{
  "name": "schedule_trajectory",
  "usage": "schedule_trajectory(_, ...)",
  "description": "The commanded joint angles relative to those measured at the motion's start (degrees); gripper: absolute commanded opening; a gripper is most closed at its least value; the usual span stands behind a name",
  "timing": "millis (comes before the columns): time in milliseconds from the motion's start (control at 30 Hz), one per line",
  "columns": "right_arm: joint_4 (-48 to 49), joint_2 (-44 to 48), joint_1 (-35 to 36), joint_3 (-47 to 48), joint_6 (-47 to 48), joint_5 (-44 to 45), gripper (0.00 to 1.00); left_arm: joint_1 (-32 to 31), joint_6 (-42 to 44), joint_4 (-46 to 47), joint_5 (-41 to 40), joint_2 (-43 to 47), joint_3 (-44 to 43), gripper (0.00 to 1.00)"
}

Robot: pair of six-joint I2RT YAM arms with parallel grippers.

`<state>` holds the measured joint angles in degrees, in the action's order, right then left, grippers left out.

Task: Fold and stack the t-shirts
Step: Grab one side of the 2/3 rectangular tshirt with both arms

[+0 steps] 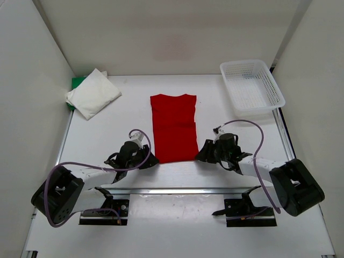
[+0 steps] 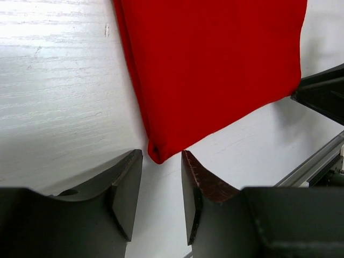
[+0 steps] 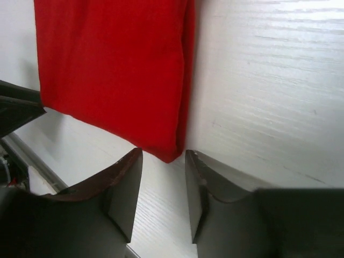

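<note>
Left claw (image 2: 161,161) parted, empty, just short of one near corner of the folded red t-shirt (image 1: 173,126); right claw (image 3: 164,157) likewise gaping, gripping nothing, at the other corner on the worktop (image 1: 226,115).

top: overhead, whole table (image 1: 129,115); wrists: close, low, both facing red t-shirt (image 2: 215,70)

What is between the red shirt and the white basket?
Nothing but bare white table lies between the red shirt and the basket, as the top view shows.
</note>
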<state>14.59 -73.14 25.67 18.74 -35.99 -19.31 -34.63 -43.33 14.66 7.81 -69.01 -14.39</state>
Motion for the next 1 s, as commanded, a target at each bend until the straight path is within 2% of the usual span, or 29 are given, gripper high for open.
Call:
schedule_trajectory(0, 3.1, -3.3, -0.7, -0.5, -0.6, -1.2, 0.32, -0.8, 0.6, -2.4, -1.9, -2.3, 0.4, 0.46)
schedule_trajectory(67, 4.1, -5.5, -0.9, 0.1, -0.6, -1.7, 0.26, -0.5, 0.4, -1.6, -1.7, -2.7, 0.5, 0.44)
schedule_trajectory(167, 5.6, -6.8, -0.5, 1.0, -1.4, -2.6, 0.12, -0.6, 0.4, -0.9, -1.7, -3.4, -0.1, 0.37)
schedule_trajectory(233, 5.9, -6.5, -0.3, 0.9, -1.1, -2.7, 0.03, -0.6, 0.1, -0.2, -1.7, -3.8, -0.1, 0.25)
schedule_trajectory(333, 4.2, -4.9, 1.0, 1.0, -0.5, -1.7, 0.0, -0.4, -0.7, 0.5, -1.3, -3.2, -0.1, 0.06)
schedule_trajectory(400, 3.2, -2.5, 1.8, 0.7, -0.7, -0.9, 0.0, -0.7, -0.4, -0.8, -3.1, -0.7, 0.1, 0.0)
schedule_trajectory(500, 1.2, 1.6, 3.3, -0.7, -1.1, 0.0, 0.0, -0.7, -0.4, -3.1, -3.1, 3.0, 0.6, 0.0)
schedule_trajectory(600, -5.3, 7.8, 7.2, -2.6, -2.2, 4.1, 0.0, -3.3, 0.2, -9.5, -3.9, 9.6, 1.2, 0.0)
schedule_trajectory(667, -10.1, 12.7, 11.1, -4.1, -4.6, 7.2, 0.0, -4.9, -0.3, -14.6, -3.6, 17.4, 3.0, 0.0)
schedule_trajectory(700, -14.4, 16.0, 14.5, -3.8, -5.3, 9.4, 0.0, -5.0, -1.2, -21.4, -2.5, 19.6, 3.5, 0.0)
schedule_trajectory(733, -19.9, 19.6, 18.0, -2.9, -6.5, 11.8, 0.0, -5.7, -2.0, -27.7, -2.5, 24.9, 3.1, 0.0)
schedule_trajectory(767, -21.4, 20.9, 21.4, -1.6, -8.3, 13.1, 0.01, -6.2, -2.3, -30.9, -2.7, 31.5, 3.0, 0.0)
schedule_trajectory(833, -27.1, 25.8, 23.6, 1.2, -8.7, 17.0, 0.0, -3.4, -3.9, -38.6, -1.8, 39.5, 0.4, 0.0)
schedule_trajectory(900, -28.7, 26.3, 21.9, 6.5, -7.0, 15.8, 0.0, 1.2, -1.9, -40.9, 3.5, 41.5, -3.7, 0.0)
schedule_trajectory(933, -29.3, 26.1, 19.4, 7.6, -4.8, 14.1, 0.0, 4.6, -0.3, -40.8, 5.3, 39.7, -7.2, 0.0)
schedule_trajectory(967, -29.4, 25.2, 16.3, 11.4, -2.8, 13.2, 0.0, 5.1, 0.7, -40.2, 7.7, 36.9, -9.0, 0.0)
